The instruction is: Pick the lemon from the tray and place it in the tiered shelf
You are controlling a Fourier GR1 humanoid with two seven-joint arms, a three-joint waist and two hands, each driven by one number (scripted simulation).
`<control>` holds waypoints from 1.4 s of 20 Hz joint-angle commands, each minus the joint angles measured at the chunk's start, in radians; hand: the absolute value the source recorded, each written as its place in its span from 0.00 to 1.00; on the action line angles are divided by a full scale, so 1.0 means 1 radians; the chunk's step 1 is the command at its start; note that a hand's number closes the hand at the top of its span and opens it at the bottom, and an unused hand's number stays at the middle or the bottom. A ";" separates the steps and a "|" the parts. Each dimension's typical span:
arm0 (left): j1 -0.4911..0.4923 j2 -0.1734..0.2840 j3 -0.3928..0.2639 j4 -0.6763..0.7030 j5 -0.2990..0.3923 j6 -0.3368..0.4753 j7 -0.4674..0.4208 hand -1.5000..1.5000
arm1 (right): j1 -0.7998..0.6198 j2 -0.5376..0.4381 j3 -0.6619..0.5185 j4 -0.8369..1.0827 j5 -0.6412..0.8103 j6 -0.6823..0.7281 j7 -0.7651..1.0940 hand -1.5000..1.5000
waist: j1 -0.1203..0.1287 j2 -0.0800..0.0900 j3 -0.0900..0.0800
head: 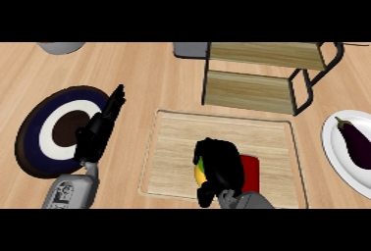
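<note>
Right hand (217,164) curled over the lemon (198,172) on the wooden tray (174,147), fingers and thumb wrapped round the fruit so that only a narrow yellow-green sliver shows at the hand's left edge. Lemon toward the tray's near edge, a little left of its middle; visible strip running up and down the view, though too much hidden to tell the long axis or which way the ends point. Whether lifted off the tray or resting on it: cannot tell. Red object (251,172) just right of the hand, on the tray, partly covered by it, shape not clear.

Left hand (98,130) off the tray's left side, fingers straight and together, pointing away toward the far edge of the counter (145,78), holding nothing. Beneath and left of that hand, well clear of the tray, a round plate (43,132) with dark rim, white ring and brown centre.

Tiered shelf (253,73) beyond the tray's far right corner, two wooden boards in a black frame, the lower board nearest the tray. White plate (340,157) right of the tray, cut by the view's edge, with a dark purple eggplant (357,143) lying on it, long axis running near to far. Grey object (190,49) just left of the shelf's upper board; another grey object (62,46) at the far left of the counter, well apart from the tray.
</note>
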 commanded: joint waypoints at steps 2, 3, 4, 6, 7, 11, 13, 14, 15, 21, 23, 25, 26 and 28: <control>-0.029 0.019 0.004 0.030 0.011 -0.034 -0.015 0.50 | -0.119 0.013 0.150 0.081 -0.060 -0.267 0.318 1.00 | 0.029 0.007 0.001; 0.028 -0.013 -0.023 0.016 -0.011 -0.003 -0.042 0.50 | -0.140 0.013 0.185 0.076 -0.070 -0.301 0.383 1.00 | 0.031 0.003 0.001; 0.002 -0.025 -0.031 0.002 -0.028 0.019 -0.004 0.50 | -0.173 0.013 0.206 0.030 -0.101 -0.334 0.415 1.00 | 0.025 0.001 0.001; 0.000 -0.012 -0.020 0.008 -0.009 -0.005 -0.021 0.50 | -0.225 0.013 0.189 0.009 -0.089 -0.435 0.423 1.00 | 0.034 0.001 0.001; -0.003 -0.005 -0.006 0.033 0.005 -0.016 -0.024 0.50 | -0.240 0.013 0.193 -0.041 -0.082 -0.468 0.420 1.00 | 0.024 -0.001 0.001; -0.010 0.005 -0.001 0.021 0.000 -0.013 -0.008 0.50 | -0.310 0.013 0.237 -0.066 -0.019 -0.612 0.481 1.00 | 0.024 -0.007 0.001; -0.007 -0.006 -0.005 0.016 -0.011 0.005 0.000 0.50 | -0.394 0.013 0.207 -0.114 0.017 -0.543 0.554 1.00 | 0.009 -0.010 0.000; -0.025 -0.017 -0.011 0.043 -0.017 0.011 -0.006 0.50 | -0.405 0.013 0.231 -0.129 0.043 -0.560 0.578 1.00 | 0.002 -0.011 -0.001; 0.000 -0.012 -0.009 0.037 0.001 -0.010 -0.020 0.50 | -0.429 0.013 0.221 -0.102 0.056 -0.580 0.590 1.00 | 0.013 -0.010 -0.001; -0.025 -0.002 0.014 0.045 -0.004 0.008 -0.016 0.50 | -0.548 0.013 0.091 -0.116 0.158 -0.406 0.659 1.00 | -0.015 -0.016 -0.003; 0.029 0.023 0.022 0.048 0.005 -0.016 -0.061 0.50 | -0.604 0.013 0.037 -0.116 0.183 -0.361 0.660 1.00 | -0.008 -0.018 -0.003; -0.043 0.025 0.038 0.033 0.011 -0.008 0.013 0.50 | -0.627 0.013 0.028 -0.120 0.233 -0.356 0.660 1.00 | -0.017 -0.017 -0.001; 0.003 -0.006 0.010 0.048 -0.010 0.013 -0.023 0.50 | -0.654 0.013 -0.010 -0.121 0.247 -0.334 0.661 1.00 | -0.018 -0.017 -0.002; 0.000 -0.010 0.004 0.038 -0.012 0.015 -0.026 0.50 | -0.707 0.013 -0.068 -0.100 0.262 -0.299 0.661 1.00 | -0.015 -0.017 -0.002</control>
